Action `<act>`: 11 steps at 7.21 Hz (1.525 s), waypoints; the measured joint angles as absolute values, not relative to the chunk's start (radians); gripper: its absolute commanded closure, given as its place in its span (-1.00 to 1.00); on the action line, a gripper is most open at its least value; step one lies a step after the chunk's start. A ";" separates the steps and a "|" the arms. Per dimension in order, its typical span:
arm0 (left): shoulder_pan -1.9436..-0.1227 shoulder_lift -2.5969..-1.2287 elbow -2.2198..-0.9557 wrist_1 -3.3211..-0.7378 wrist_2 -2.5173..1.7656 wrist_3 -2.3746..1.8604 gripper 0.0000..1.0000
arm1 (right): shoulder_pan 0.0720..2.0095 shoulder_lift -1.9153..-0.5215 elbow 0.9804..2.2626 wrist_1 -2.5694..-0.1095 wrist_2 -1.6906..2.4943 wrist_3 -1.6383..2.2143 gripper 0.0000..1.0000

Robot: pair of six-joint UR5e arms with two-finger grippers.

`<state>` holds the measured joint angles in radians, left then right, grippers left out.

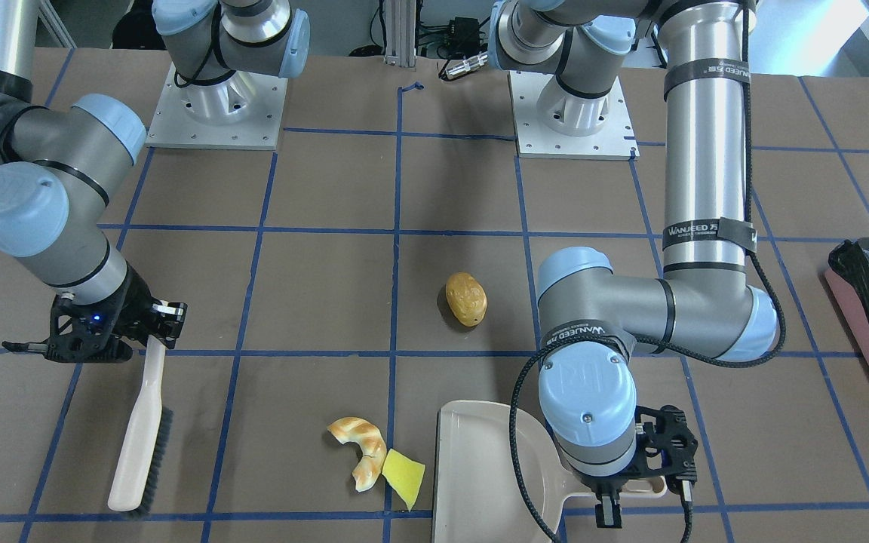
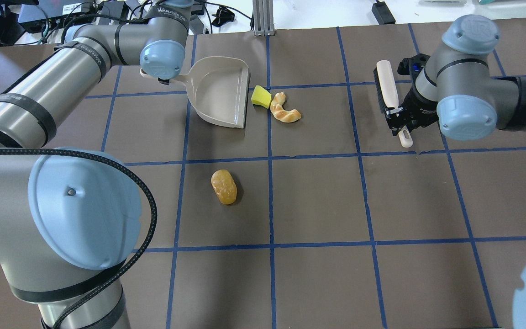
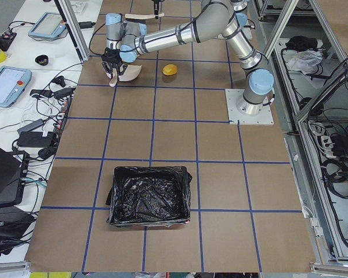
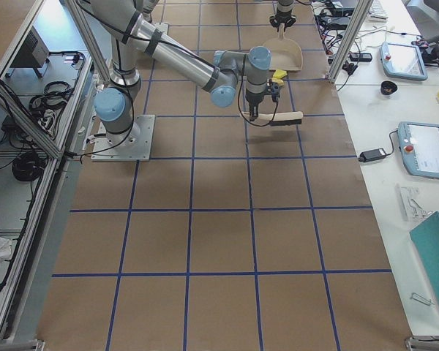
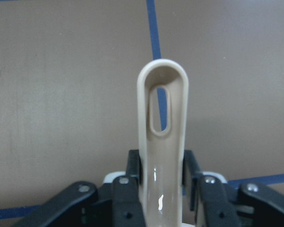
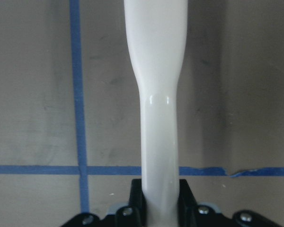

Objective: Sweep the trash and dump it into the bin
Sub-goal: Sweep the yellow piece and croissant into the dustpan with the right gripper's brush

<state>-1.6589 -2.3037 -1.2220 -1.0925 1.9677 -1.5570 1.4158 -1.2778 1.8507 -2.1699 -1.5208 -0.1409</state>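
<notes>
Beige dustpan (image 2: 219,91) clamped in left gripper (image 5: 162,170), brush (image 1: 140,437) in right gripper (image 6: 160,194). Sponge wedge (image 2: 260,97), bread piece (image 2: 285,112) beside pan lip; potato lump (image 2: 224,186) well apart; bin (image 3: 149,197) far off. Risk: lump rolling aside, spill on carry.

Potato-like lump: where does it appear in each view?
Front-facing: lump at centre, above dustpan.
Overhead: lump left of centre, below dustpan.
Exterior left: top, right of dustpan.
Exterior right: not visible.
Left wrist: absent.
Right wrist: absent.
Shared landmark: the beige dustpan.
</notes>
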 measured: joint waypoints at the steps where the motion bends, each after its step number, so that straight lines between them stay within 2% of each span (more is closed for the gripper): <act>1: -1.661 -2.300 -1.243 -1.093 1.974 -1.558 1.00 | 1.456 -1.269 1.835 -2.164 -1.504 -0.079 1.00; 6: -1.674 -2.282 -1.268 -1.094 1.979 -1.573 1.00 | 1.655 -1.134 1.604 -1.926 -1.554 0.087 1.00; 11: -1.675 -2.282 -1.270 -1.094 1.979 -1.575 1.00 | 1.771 -1.073 1.576 -1.964 -1.548 0.234 1.00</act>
